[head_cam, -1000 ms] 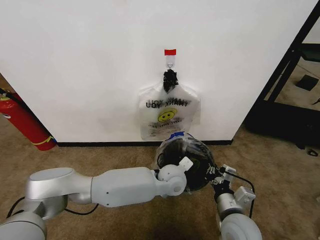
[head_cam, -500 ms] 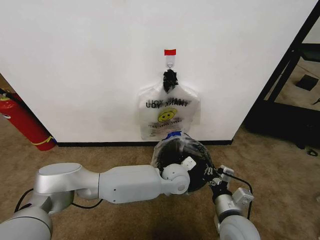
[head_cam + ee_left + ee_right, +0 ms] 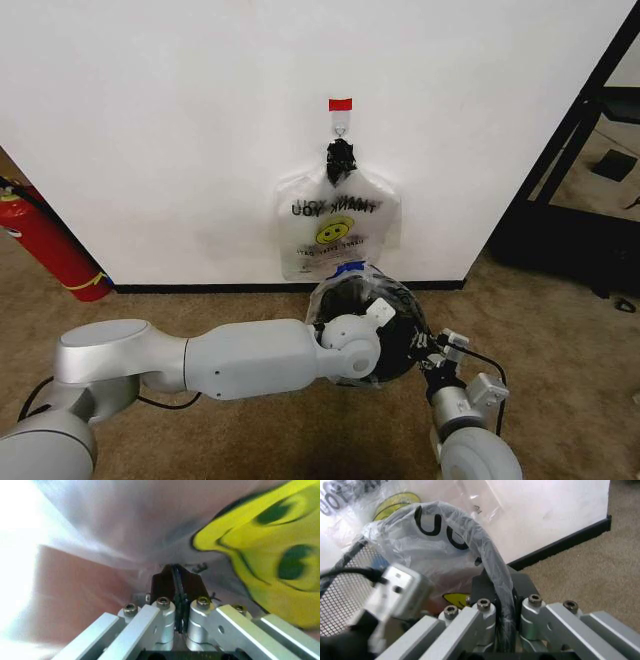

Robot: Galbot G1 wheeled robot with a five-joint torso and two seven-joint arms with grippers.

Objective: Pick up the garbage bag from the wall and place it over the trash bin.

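Observation:
The trash bin (image 3: 402, 352) is a black mesh basket on the carpet against the white wall (image 3: 150, 120). The see-through garbage bag (image 3: 385, 292) with a blue patch lies crinkled over its top. My left gripper (image 3: 384, 324) reaches down inside the bin and is shut on nothing, pushing against the bag's film (image 3: 125, 525), fingertips pressed together (image 3: 175, 573). My right gripper (image 3: 427, 352) is at the bin's right side, shut on the bag-wrapped rim (image 3: 492, 560), beside the mesh (image 3: 340, 592).
A second plastic bag with a yellow smiley (image 3: 335, 225) hangs from a hook under red tape (image 3: 341, 104), just behind the bin. A red fire extinguisher (image 3: 50, 245) stands at the left; a black frame (image 3: 590, 150) at the right. Brown carpet lies around.
My left arm's wrist has risen a little toward the bin's top and its elbow has shifted. The right gripper and the bin have stayed in place.

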